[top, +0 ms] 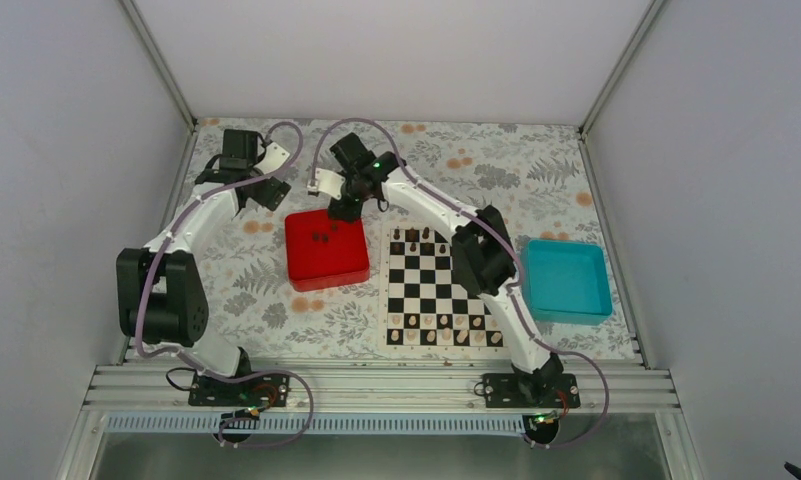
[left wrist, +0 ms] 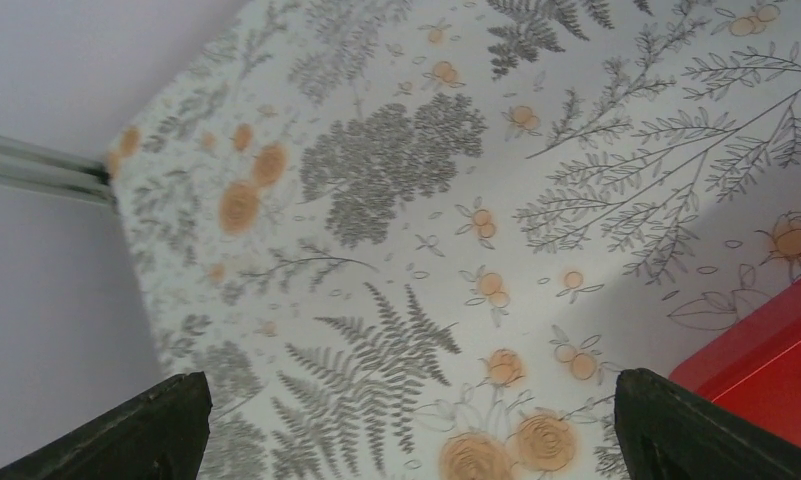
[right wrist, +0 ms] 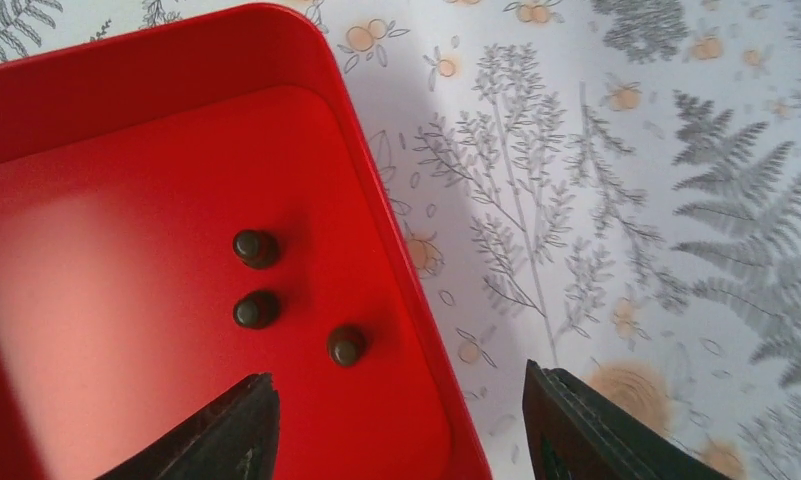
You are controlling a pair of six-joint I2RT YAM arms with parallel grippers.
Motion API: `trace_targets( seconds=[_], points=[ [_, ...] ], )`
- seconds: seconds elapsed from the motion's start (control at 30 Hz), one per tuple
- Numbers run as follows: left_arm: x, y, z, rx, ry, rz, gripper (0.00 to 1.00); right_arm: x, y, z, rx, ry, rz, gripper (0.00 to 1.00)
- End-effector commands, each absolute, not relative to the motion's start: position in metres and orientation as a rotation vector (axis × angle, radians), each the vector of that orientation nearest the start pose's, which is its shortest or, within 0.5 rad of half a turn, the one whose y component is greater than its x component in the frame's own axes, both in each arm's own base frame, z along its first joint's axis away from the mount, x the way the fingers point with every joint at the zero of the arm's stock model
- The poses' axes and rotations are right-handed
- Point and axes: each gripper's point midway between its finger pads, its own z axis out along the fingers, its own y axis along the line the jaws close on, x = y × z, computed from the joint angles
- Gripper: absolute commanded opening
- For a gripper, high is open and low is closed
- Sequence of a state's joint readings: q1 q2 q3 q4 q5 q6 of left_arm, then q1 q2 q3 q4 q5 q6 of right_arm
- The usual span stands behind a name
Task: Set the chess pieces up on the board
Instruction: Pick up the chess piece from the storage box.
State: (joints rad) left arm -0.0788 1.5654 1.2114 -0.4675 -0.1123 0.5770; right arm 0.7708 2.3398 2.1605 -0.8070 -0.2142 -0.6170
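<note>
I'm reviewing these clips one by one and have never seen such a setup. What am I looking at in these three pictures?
Two robot arms are bolted side by side at the near edge. The top picture looks down on both. The other two come from a camera on each wrist, with that gripper's dark fingers at the bottom. On the flowered cloth lie a red tray, the board and a teal tray. A few dark chess pieces stand on the board's far row, pale pieces at its near edge. Three dark ones lie in the red tray. The right gripper hovers over that tray, the left gripper over cloth. Both are open, holding nothing.
</note>
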Motion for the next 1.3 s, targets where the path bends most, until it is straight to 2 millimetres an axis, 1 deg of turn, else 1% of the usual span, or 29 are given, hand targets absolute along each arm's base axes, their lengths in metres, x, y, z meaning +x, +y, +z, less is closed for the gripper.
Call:
trace_targets(
  seconds=[0.0, 0.13, 0.27, 0.4, 0.53, 0.7, 0.87, 1.13, 1.27],
  points=[
    [0.445, -0.023, 0.153, 0.644, 2.3, 0.229, 1.0, 0.382, 0.464, 0.106, -1.747, 1.864, 0.399, 0.64],
    [0.446, -0.021, 0.144, 0.6, 2.31, 0.186, 1.0, 0.365, 0.483, 0.086, -1.79, 1.848, 0.448, 0.63],
    [0.445, -0.021, 0.142, 0.587, 2.313, 0.165, 1.0, 0.354, 0.496, 0.075, -1.81, 1.83, 0.482, 0.62],
    [0.443, -0.017, 0.142, 0.575, 2.31, 0.161, 1.0, 0.35, 0.506, 0.065, -1.821, 1.815, 0.487, 0.64],
    [0.441, -0.014, 0.142, 0.56, 2.311, 0.155, 1.0, 0.354, 0.512, 0.056, -1.809, 1.811, 0.473, 0.64],
    [0.439, -0.01, 0.143, 0.548, 2.308, 0.141, 1.0, 0.362, 0.512, 0.045, -1.802, 1.822, 0.423, 0.62],
    [0.438, -0.009, 0.141, 0.546, 2.312, 0.124, 1.0, 0.364, 0.509, 0.038, -1.804, 1.839, 0.385, 0.6],
    [0.434, -0.01, 0.14, 0.556, 2.316, 0.091, 1.0, 0.366, 0.503, 0.035, -1.806, 1.862, 0.354, 0.56],
    [0.432, -0.01, 0.137, 0.56, 2.324, 0.083, 1.0, 0.366, 0.501, 0.034, -1.815, 1.863, 0.337, 0.52]
  ],
)
